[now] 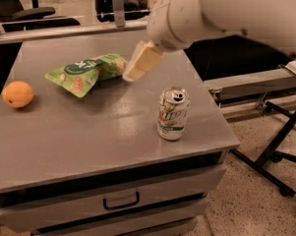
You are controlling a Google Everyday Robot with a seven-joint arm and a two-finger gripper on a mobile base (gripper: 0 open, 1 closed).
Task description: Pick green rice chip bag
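Note:
The green rice chip bag (86,73) lies flat on the grey table (88,132), at the back left of its middle. It is light green with a dark green label and chip pictures. My gripper (137,65) hangs from the white arm that reaches in from the upper right. Its cream-coloured fingers point down and left, just above the bag's right end.
A green-and-white soda can (172,113) stands upright at the table's right front. An orange (17,93) sits near the left edge. A drawer with a handle (121,200) is below the tabletop. Black stand legs (280,156) stand on the floor to the right.

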